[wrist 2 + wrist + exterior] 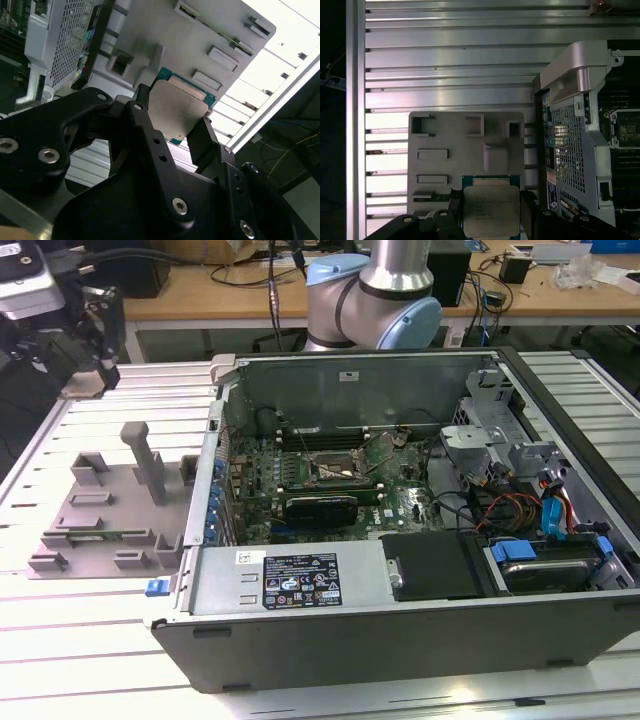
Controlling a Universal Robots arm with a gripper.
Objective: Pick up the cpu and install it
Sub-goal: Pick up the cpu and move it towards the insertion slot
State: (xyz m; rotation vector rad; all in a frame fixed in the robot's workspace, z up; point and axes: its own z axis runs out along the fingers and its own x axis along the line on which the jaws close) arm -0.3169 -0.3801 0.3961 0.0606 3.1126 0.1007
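The gripper [172, 116] clasps the cpu [176, 105] by opposite edges between its fingers [201, 134], over the grey tray [200, 30].

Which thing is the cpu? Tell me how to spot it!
Find the big open computer case; beside it lies a grey plastic tray with raised blocks. Above that tray, the black gripper pinches a small flat square, the cpu. It alone has a shiny silver top and a thin green edge.

Claw [491, 219] tight on the cpu [491, 210]
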